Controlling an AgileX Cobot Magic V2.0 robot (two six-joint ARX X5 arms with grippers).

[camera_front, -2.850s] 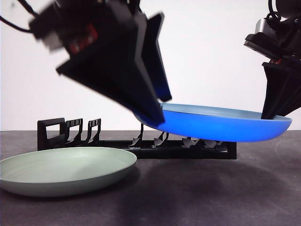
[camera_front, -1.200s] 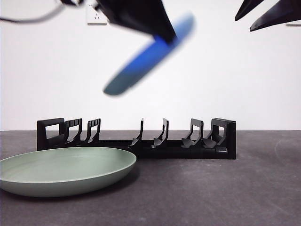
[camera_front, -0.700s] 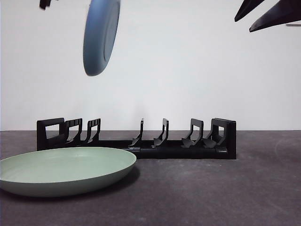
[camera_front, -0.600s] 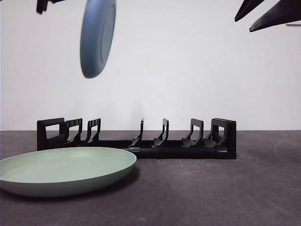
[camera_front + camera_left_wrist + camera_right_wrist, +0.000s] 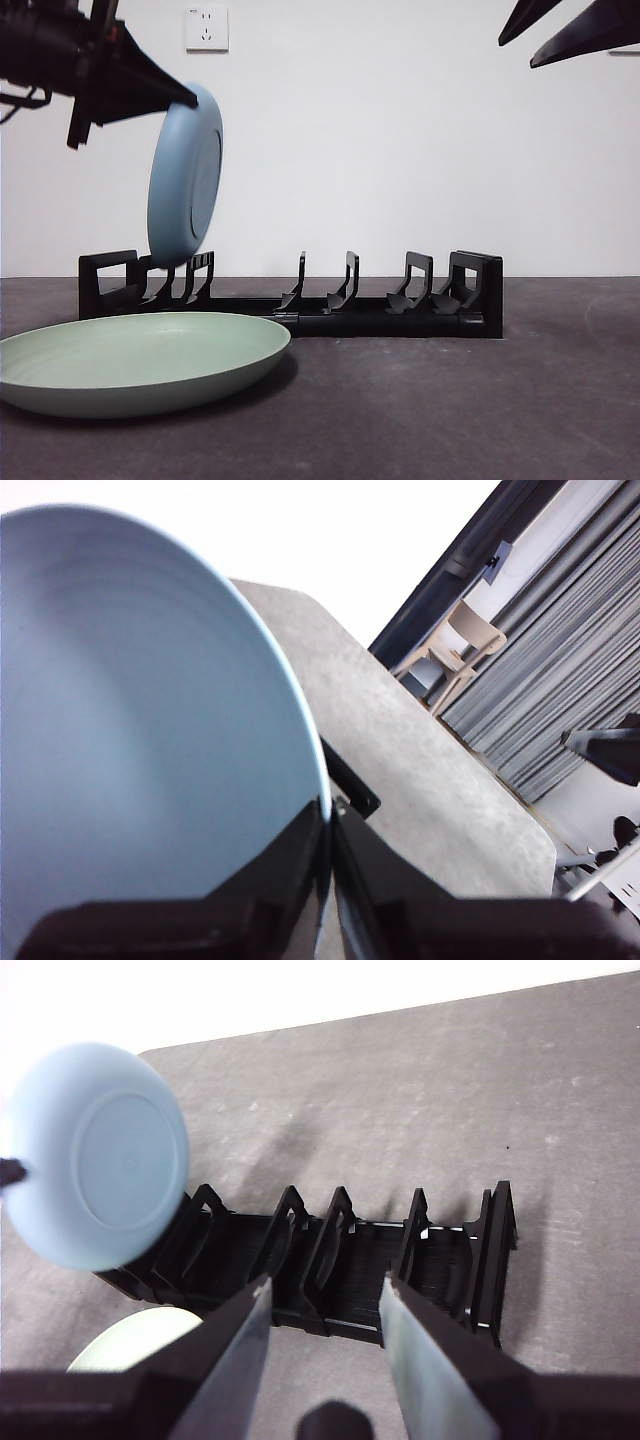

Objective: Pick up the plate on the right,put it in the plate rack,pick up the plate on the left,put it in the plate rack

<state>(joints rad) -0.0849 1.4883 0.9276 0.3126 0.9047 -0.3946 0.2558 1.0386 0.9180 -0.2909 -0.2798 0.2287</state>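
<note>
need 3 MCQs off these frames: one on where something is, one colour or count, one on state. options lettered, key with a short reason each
1. Where is the blue plate?
A. lying flat on the table
B. in the air above the plate rack's end
C. stacked on the green plate

2. What colour is the plate lying on the table?
A. pale green
B. red
C. black

3. What state is the right gripper in?
A. shut on a plate
B. open, holding nothing
C. shut on the rack

Answers: 1 B, it hangs on edge, gripped at its rim by the left gripper. 2 A, the front view shows it pale green. 3 B, its jaws stand apart above the rack with nothing between them.
</note>
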